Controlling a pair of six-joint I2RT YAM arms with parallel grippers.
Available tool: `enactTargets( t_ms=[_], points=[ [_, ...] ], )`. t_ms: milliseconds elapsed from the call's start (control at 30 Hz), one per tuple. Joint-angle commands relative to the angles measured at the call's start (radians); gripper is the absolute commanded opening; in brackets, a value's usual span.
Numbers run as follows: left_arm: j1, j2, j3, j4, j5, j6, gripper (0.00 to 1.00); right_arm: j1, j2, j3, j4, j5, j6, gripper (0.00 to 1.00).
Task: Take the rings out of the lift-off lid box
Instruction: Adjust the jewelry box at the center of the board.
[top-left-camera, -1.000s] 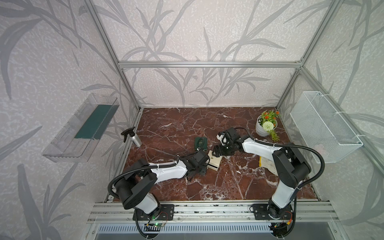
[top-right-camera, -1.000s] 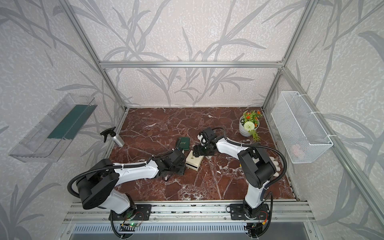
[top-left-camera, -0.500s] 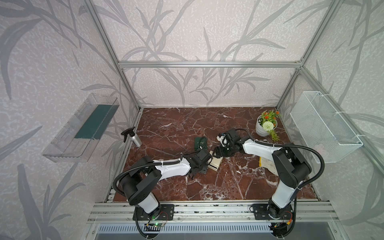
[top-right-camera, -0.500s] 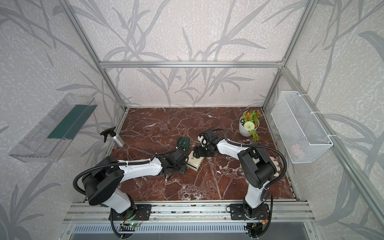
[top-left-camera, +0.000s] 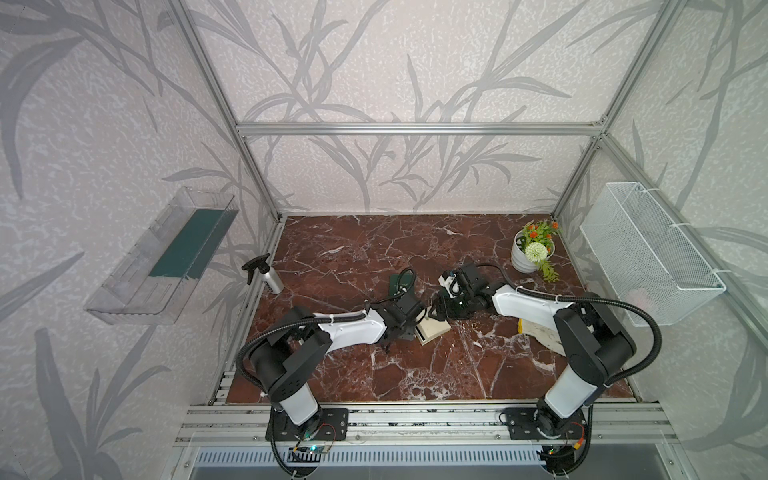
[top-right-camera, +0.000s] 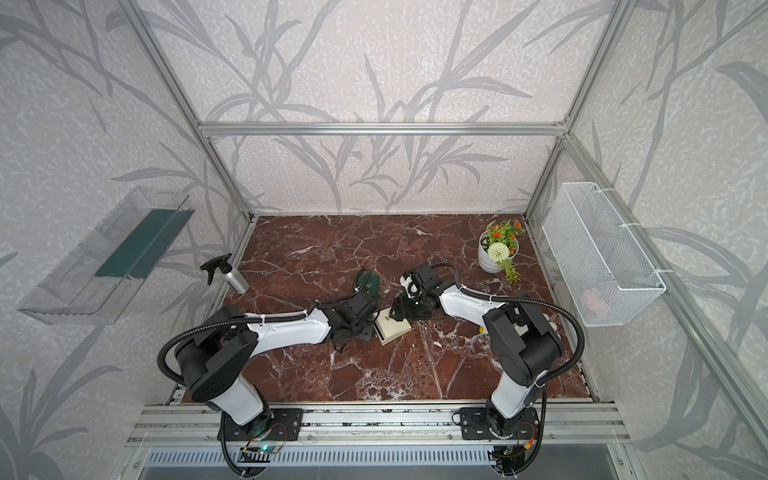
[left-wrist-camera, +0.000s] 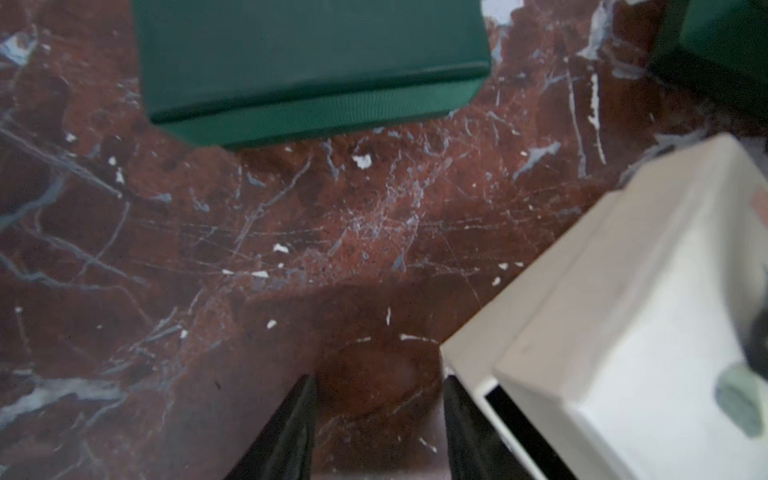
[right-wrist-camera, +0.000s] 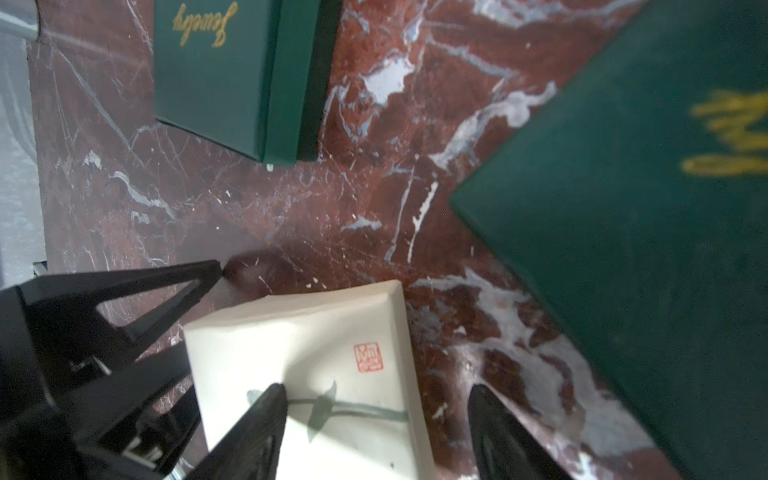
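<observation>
The cream lift-off lid box (top-left-camera: 435, 328) (top-right-camera: 395, 329) stands mid-table; its lid bears a red seal and a green painted sprig. In the left wrist view the lid (left-wrist-camera: 623, 332) sits askew over the lower part, with a dark gap at one corner. My left gripper (left-wrist-camera: 377, 386) (top-left-camera: 405, 328) is open beside the box, with only bare marble between its fingers. My right gripper (right-wrist-camera: 376, 395) (top-left-camera: 440, 309) is open above the lid (right-wrist-camera: 316, 345), one finger (right-wrist-camera: 266, 415) over the lid top and the other past its edge. The rings are hidden.
A green jewelry box (top-left-camera: 400, 286) (right-wrist-camera: 216, 79) lies just behind the cream box, and a second green box (right-wrist-camera: 623, 249) is close to my right gripper. A spray bottle (top-left-camera: 266, 276) is at the left edge. A flower pot (top-left-camera: 528, 253) and a wire basket (top-left-camera: 648, 257) are at the right.
My right gripper has shifted a little over the cream box and its jaws have narrowed. My left gripper has edged closer to the box's side.
</observation>
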Motion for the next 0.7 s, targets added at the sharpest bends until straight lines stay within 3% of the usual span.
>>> enactTargets(
  t_ms=[0, 133, 400, 667],
  points=[
    [0.018, 0.05, 0.037, -0.012, -0.009, 0.004, 0.49, 0.003, -0.042, -0.033, 0.024, -0.013, 0.045, 0.68],
    [0.021, 0.057, 0.072, -0.023, -0.001, 0.019, 0.49, 0.002, -0.053, -0.061, 0.055, -0.037, 0.085, 0.67],
    [0.028, -0.08, 0.025, -0.064, 0.024, 0.001, 0.48, 0.003, -0.089, -0.099, 0.09, -0.039, 0.147, 0.67],
    [0.054, -0.199, -0.064, 0.053, 0.233, -0.082, 0.53, 0.006, -0.111, -0.109, 0.104, -0.05, 0.164, 0.67]
  ],
)
